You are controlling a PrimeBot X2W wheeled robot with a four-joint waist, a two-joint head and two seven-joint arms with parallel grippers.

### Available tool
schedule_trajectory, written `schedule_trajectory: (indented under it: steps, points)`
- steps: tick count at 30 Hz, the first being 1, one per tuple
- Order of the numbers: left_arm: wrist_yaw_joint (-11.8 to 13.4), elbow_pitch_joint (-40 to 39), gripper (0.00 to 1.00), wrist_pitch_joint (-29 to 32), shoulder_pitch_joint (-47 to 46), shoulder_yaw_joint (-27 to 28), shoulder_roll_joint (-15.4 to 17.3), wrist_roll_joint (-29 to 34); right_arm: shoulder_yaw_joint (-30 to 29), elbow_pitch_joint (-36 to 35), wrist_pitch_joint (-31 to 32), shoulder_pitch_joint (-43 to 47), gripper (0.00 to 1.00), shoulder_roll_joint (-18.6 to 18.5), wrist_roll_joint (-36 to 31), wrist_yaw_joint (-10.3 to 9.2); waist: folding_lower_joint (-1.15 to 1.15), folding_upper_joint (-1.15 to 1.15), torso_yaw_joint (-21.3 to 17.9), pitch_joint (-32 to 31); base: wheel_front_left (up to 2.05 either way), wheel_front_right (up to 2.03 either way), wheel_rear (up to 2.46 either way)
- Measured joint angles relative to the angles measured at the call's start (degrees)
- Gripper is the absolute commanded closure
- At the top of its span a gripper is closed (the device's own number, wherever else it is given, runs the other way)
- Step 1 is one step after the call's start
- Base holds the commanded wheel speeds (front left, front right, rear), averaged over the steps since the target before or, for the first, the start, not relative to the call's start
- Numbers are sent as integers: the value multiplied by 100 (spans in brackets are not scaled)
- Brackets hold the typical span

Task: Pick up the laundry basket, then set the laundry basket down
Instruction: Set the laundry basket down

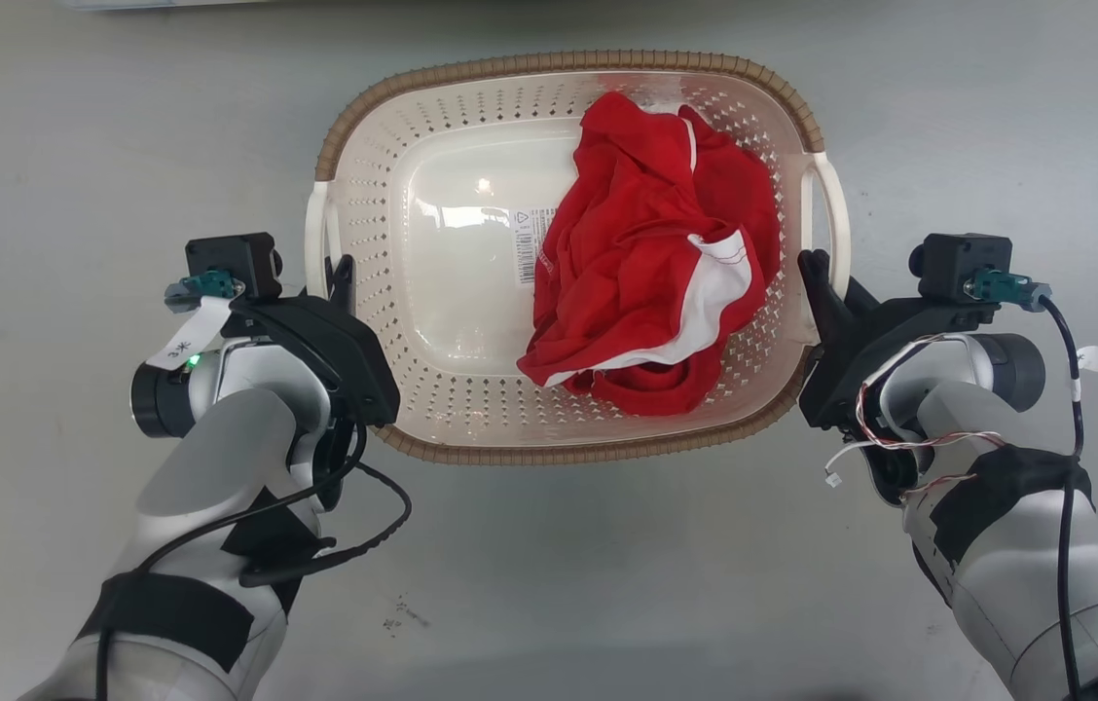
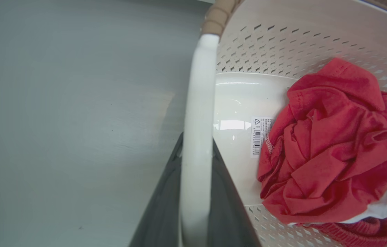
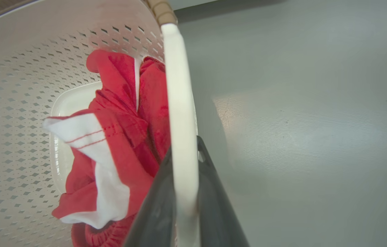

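Note:
The laundry basket is cream-white and perforated, with a brown woven-look rim, and sits in the middle of the head view over grey floor. A barcode label shows on its bottom. My left gripper is shut on the basket's left white handle, one dark finger on each side. On the other side, my right gripper is shut on the right white handle, which passes between its fingers. Whether the basket rests on the floor or hangs above it, I cannot tell.
A crumpled red garment with white trim lies in the basket's right half; the same garment fills much of the left wrist view. Plain grey floor surrounds the basket on all sides.

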Motion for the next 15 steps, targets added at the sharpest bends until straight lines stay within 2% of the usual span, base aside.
schedule_trajectory:
  steps: [1,2,3,4,5,6,7,15]
  points:
    - [0,5,100,0,0,-2,-1,0,7,4,-4,-3,100,0,0,0,0,0,1,-5,0,0,0]
    - [-8,9,100,0,-1,-3,-2,-3,8,8,-26,-8,90,0,0,0,0,0,3,-10,0,0,0]
    - [-36,12,100,0,-3,-3,-3,-7,8,10,-47,-15,21,1,0,0,0,0,5,-15,0,0,0]
    - [-51,15,100,-4,-4,5,-4,-10,14,9,-52,-26,21,0,0,0,0,0,7,-21,0,0,0]
    - [-57,25,92,4,-4,33,-10,-56,20,-9,-70,-43,0,-1,1,0,0,0,10,-28,0,0,0]
    - [-92,38,53,3,-4,40,-1,-74,20,-20,-107,-54,0,-9,3,-2,0,0,13,-36,0,0,0]
    - [-100,57,0,2,-4,43,27,-75,18,-26,-108,-59,0,-27,18,-7,0,0,15,-46,0,0,0]
    - [-309,113,0,-107,10,-42,91,-86,135,-211,-244,-30,0,-73,110,-30,0,0,23,-266,0,0,0]
